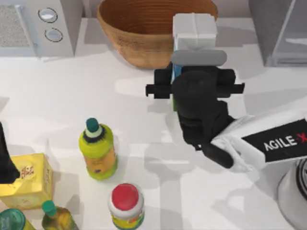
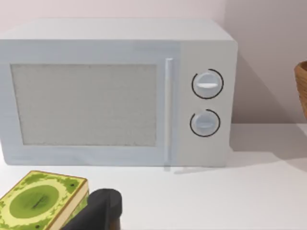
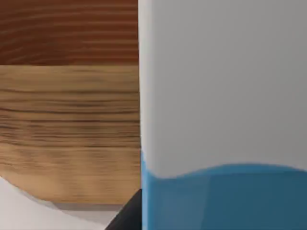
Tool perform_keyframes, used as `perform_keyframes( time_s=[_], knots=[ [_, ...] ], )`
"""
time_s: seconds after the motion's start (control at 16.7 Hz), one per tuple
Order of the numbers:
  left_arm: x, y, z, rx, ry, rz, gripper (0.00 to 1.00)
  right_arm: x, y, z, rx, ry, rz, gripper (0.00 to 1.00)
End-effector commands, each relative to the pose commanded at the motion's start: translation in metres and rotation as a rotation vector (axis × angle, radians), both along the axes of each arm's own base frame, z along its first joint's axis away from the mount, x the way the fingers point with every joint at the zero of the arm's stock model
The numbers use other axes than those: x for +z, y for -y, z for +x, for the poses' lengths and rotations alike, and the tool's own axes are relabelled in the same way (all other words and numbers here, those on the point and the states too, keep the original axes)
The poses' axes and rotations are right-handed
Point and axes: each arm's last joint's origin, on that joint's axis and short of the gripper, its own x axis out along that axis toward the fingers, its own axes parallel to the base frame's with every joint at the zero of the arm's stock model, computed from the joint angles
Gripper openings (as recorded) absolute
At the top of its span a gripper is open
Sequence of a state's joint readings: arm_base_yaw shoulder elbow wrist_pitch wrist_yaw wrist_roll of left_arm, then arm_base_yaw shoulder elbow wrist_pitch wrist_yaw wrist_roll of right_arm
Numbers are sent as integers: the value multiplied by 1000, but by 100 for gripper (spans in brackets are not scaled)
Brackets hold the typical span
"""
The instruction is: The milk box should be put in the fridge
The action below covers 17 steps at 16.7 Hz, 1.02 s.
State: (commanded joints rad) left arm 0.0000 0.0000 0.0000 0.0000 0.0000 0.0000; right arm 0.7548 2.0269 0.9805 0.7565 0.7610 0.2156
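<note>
From above I see my right tool point(image 1: 194, 76) at the milk box point(image 1: 194, 31), which stands upright on the tabletop point(image 1: 139, 120) just in front of the wooden bowl point(image 1: 139, 33); the black fingers sit on either side of the carton, clamped on it. In the right wrist view the milk box point(image 3: 220, 96) stands close up, white above blue, with the bowl point(image 3: 67, 120) right behind it. The fridge point(image 1: 278, 28) stands at the far right corner, near the carton. My left arm point(image 1: 5, 158) is parked at the left edge by the yellow box point(image 1: 29, 182); whether its tool is open I cannot tell. The microwave point(image 2: 115, 91) faces its wrist camera
</note>
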Motion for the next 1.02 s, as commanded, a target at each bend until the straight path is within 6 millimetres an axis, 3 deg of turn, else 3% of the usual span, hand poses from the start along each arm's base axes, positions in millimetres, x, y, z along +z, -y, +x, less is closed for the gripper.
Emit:
perform_keyframes(
  time_s=[0.3, 0.42, 0.84, 1.02],
  knots=[
    [0, 0, 0, 0, 0, 0, 100, 72, 4, -4, -1, -12, -13, 0],
    [0, 0, 0, 0, 0, 0, 100, 90, 6, -6, -1, -2, -5, 0],
    [0, 0, 0, 0, 0, 0, 100, 94, 9, -8, 1, 0, 0, 0],
    [0, 0, 0, 0, 0, 0, 100, 109, 31, -14, 9, 10, 11, 0]
  ],
)
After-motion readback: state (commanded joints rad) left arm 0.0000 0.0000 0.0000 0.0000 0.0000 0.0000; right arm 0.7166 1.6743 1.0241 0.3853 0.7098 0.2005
